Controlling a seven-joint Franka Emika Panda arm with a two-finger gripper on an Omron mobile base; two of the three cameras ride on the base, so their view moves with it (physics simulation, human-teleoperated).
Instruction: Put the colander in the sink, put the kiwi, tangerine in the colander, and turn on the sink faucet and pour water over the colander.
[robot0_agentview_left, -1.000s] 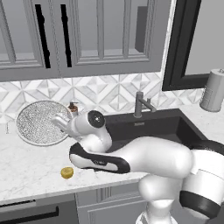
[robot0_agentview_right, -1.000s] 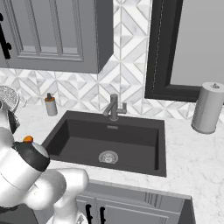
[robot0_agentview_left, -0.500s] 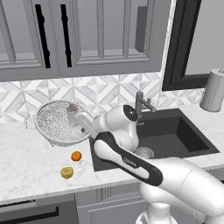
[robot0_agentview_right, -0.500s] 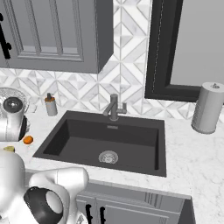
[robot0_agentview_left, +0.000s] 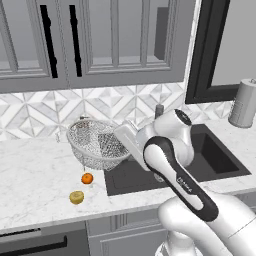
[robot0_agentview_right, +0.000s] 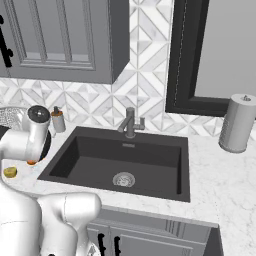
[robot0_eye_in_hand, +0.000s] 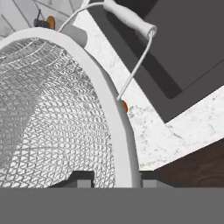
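Moved: colander (robot0_agentview_left: 97, 144) has swung from the backsplash toward the sink (robot0_agentview_right: 125, 160).
Claw: gripper (robot0_eye_in_hand: 111, 181) pinches the colander's rim.
Sink: at 3 o'clock of the colander, just beside.
Fruit: tangerine (robot0_agentview_left: 87, 178), kiwi (robot0_agentview_left: 76, 197) on the counter.

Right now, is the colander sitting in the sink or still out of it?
Out. The gripper holds the colander by its rim, raised above the counter at the sink's left edge.
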